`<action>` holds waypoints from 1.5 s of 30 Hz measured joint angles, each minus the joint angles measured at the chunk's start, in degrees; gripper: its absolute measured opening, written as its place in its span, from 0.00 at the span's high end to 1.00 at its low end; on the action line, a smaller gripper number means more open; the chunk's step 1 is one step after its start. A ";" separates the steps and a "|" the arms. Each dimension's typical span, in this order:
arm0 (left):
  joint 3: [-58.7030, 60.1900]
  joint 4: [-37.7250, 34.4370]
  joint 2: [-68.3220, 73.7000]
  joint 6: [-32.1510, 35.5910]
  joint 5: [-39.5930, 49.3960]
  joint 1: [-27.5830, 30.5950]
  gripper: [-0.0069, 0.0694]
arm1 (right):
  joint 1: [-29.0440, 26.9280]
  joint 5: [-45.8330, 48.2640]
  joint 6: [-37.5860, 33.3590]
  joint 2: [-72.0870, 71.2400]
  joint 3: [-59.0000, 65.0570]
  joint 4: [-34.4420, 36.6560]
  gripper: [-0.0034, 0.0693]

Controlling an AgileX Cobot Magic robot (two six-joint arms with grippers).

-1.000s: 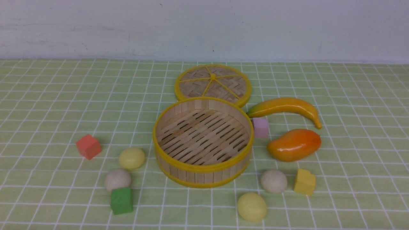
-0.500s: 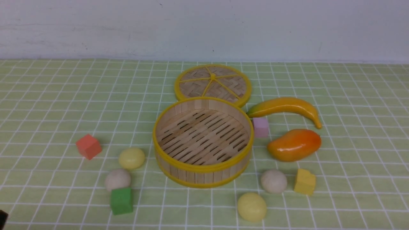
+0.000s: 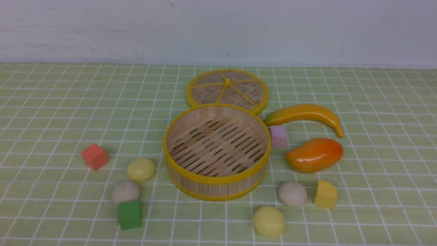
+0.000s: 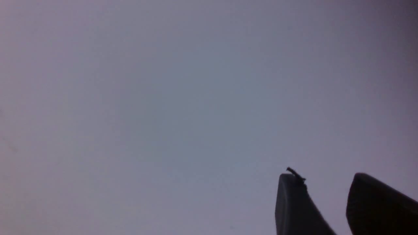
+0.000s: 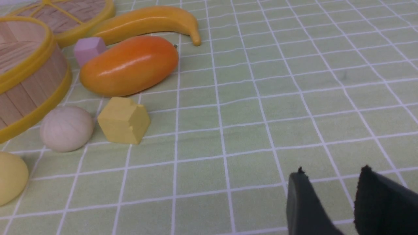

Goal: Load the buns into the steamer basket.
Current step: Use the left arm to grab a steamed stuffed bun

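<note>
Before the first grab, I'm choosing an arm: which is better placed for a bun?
Right, likely. The right gripper is near the off-white bun and yellow bun; the left gripper faces only blank grey.

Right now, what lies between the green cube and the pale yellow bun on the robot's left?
An off-white bun, seen in the front view between the green cube and the pale yellow bun.

Four round buns, beside open steamer basket
</note>
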 joint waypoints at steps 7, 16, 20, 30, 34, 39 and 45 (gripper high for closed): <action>-21.51 6.20 14.85 0.00 23.15 0.00 0.60 | 0.00 0.00 0.00 0.00 0.00 0.00 0.62; -29.87 15.87 36.02 2.62 53.09 0.00 0.60 | 0.00 0.00 0.00 0.00 0.00 0.00 0.62; -29.81 15.62 46.49 3.16 53.91 0.00 0.60 | 0.00 0.00 0.00 0.00 0.00 0.00 0.62; -35.71 12.56 72.04 10.59 56.49 -2.63 0.60 | 0.00 0.00 0.00 0.00 0.00 0.00 0.62; -46.58 13.91 83.63 13.63 64.42 -6.94 0.60 | 0.00 0.00 0.00 0.00 0.00 0.00 0.62; -61.69 16.47 97.27 12.41 72.41 -10.61 0.60 | 0.00 0.00 0.00 0.00 0.00 0.00 0.62; -72.20 16.96 107.15 10.58 77.49 -11.07 0.60 | 0.00 0.00 0.00 0.00 0.00 0.00 0.62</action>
